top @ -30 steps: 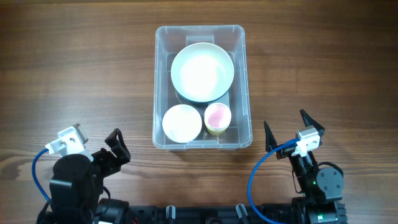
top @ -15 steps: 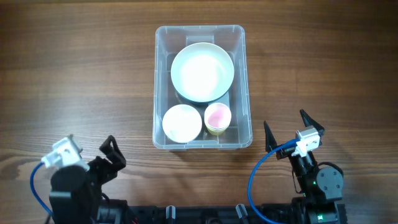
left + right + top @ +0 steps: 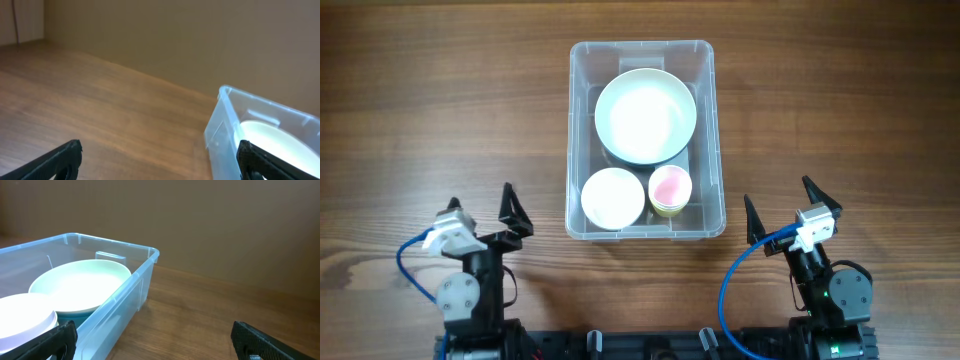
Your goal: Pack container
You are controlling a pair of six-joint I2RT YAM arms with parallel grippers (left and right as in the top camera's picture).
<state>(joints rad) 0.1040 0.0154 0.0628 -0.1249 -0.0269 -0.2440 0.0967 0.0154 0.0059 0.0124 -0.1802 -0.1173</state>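
Your left arm's fingers (image 3: 480, 197) stood spread apart and empty, low over the brown wooden bench (image 3: 440, 110), at the near left. From there the large clear plastic rectangular container (image 3: 570, 130) lay ahead and to the right, apart from those fingers.

The container sat at the bench's middle with its long axis running straight away from you. It held a large white round bowl (image 3: 645, 115) at the far end. A smaller white bowl (image 3: 613, 197) and a pink cup nested in a pale yellow one (image 3: 670, 188) sat side by side at the near end.

Your right arm's fingers (image 3: 782, 205) were also spread and empty. The container lay ahead and to their left, and its near right corner looked a little closer to this arm than the near left corner was to the other.

Only the overhead view showed you all three items and the bare bench around them, so I judge the packing done or nearly so. The left wrist view caught one container corner (image 3: 225, 125) and a sliver of the large bowl. The right wrist view showed the long side wall (image 3: 130, 287) and the large bowl and the nested cup, but not the smaller bowl.
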